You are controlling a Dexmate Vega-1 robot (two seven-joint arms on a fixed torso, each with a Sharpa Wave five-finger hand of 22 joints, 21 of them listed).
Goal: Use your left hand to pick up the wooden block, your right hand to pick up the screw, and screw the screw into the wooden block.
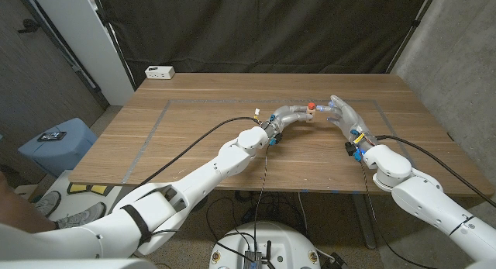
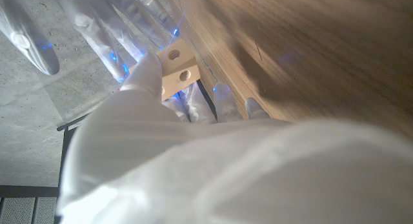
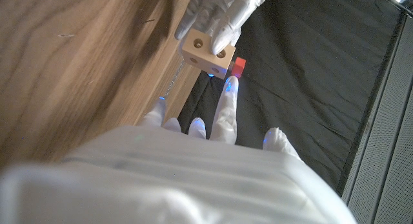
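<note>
Aloft over the worktop [image 1: 194,122], wooden block [image 3: 208,53] pinched in left hand [image 1: 291,115], holed faces toward right hand [image 1: 341,114]. Red-headed screw [image 3: 239,66] touching block's far side, apparently at right fingertips [image 3: 230,88]; grip unclear.

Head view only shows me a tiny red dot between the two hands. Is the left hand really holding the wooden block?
Observer: Yes. The left wrist view shows the left hand gripping the wooden block.
Operator: Does it have holes?
Observer: Yes. The right wrist view shows round holes on two of its faces.
Operator: And the red dot?
Observer: That's the screw, its red end close beside the block. A fingertip of the right hand is at it, but I can't tell if it's gripped.
</note>
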